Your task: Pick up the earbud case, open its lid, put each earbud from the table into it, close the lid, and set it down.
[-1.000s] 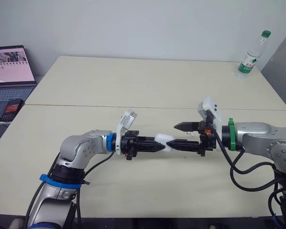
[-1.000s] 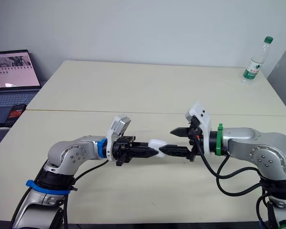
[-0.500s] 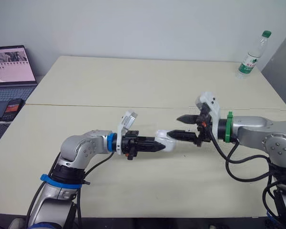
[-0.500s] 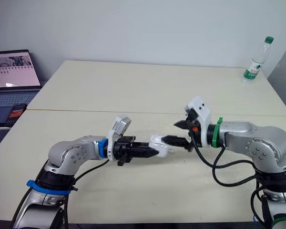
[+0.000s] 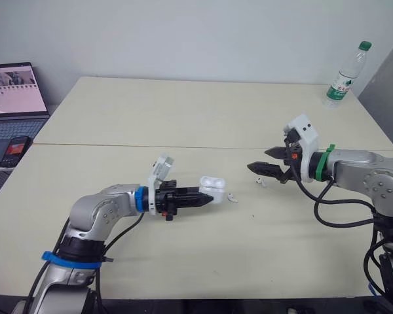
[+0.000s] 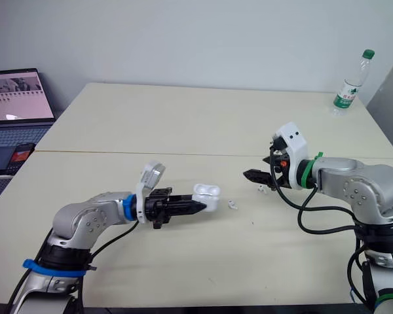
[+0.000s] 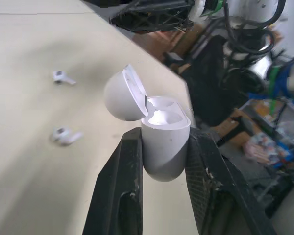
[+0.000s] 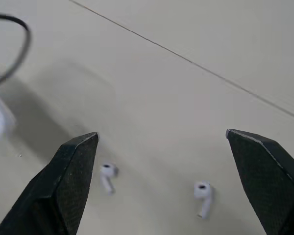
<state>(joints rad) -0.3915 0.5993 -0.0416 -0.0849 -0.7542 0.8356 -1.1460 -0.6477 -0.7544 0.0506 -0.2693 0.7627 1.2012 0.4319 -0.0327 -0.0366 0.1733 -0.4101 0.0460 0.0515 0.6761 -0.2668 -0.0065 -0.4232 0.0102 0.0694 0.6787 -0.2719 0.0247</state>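
Left gripper, at the near left of the table, is clamped on the lower body of the earbud case, held clear of the tabletop; the case's long axis runs along the fingers, its open mouth pointing up and its lid hinged back. Just right of it one earbud lies on the table, and a second earbud lies a little farther right. Right gripper hovers over that second one, fingers spread wide, holding nothing.
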